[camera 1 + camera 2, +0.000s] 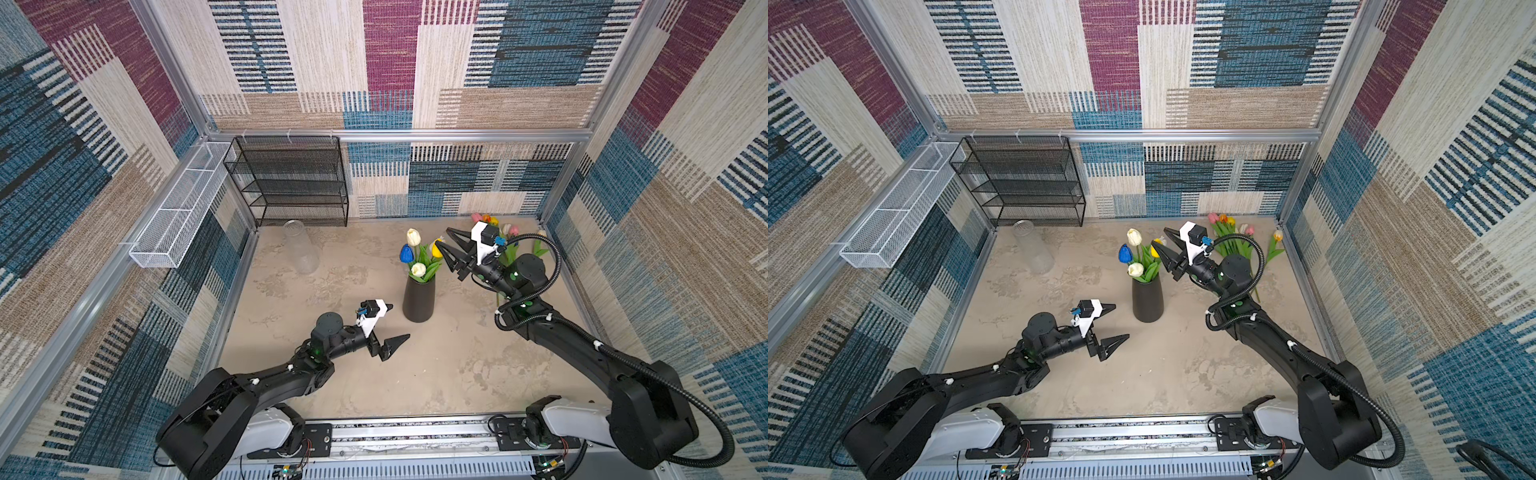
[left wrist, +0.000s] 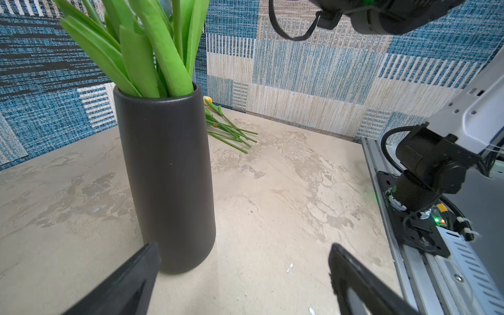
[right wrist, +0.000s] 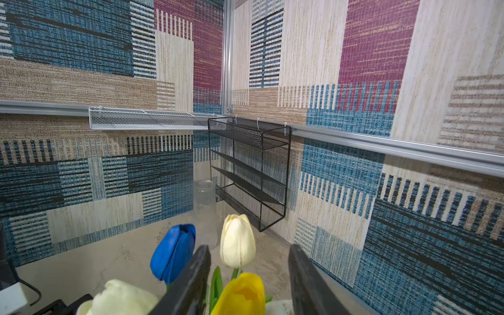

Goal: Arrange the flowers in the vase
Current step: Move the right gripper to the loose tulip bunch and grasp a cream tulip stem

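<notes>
Starting with both top views: seeing a dark vase [image 1: 419, 301] standing upright just right of centre on the table [image 1: 374, 386], already holding flowers [image 1: 417, 269] in blue, yellow and cream. Spotting loose flowers [image 1: 484, 219] lying at the upper right of the table, partly hiding behind the arm. Finding the left gripper [image 1: 400, 322] hovering lower left of the vase, jaws spread wide, gripping nothing. Finding the right gripper [image 1: 442, 236] up beside the blooms, jaws parted.

Moving to the left wrist view: catching the vase filling left of centre, loose stems lying behind it, fingers [image 2: 122, 286] wide apart at the bottom.

Finishing with the right wrist view: noticing a yellow tulip [image 3: 240, 294] sitting between the parted fingers at the bottom edge, not pinched.
</notes>
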Motion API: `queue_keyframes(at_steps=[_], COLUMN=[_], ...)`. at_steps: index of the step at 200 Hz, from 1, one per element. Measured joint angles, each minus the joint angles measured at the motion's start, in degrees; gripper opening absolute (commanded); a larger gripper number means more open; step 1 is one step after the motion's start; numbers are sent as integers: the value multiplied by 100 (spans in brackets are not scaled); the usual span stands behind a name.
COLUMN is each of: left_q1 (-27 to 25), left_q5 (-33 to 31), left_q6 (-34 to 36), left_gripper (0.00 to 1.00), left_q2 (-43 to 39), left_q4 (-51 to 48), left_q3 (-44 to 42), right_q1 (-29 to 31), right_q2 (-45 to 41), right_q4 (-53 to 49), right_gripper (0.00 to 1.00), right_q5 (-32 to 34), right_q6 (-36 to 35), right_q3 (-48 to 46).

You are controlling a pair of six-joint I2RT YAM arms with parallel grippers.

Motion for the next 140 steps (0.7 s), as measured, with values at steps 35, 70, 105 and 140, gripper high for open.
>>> queue_keyframes(at_steps=[35, 70, 105, 140], left_q1=[0, 0, 0, 0], left_q5=[-2, 2, 2, 0], left_q6=[0, 0, 0, 0], left_gripper=[99, 99, 99, 99], left_q2=[0, -4, -15, -22], left_q4=[2, 7, 4, 0], left_q3=[0, 0, 0, 0], right_q1=[0, -715, -2444, -3515], right_q2=[-527, -820, 474, 2096], right_q4=[-560, -981, -2597, -4301], right_gripper=[58, 55, 50, 42], right_q5=[358, 1078, 1904, 2011], right_q6=[-17, 201, 1137, 1589], right_q3=[192, 503, 1528, 2186])
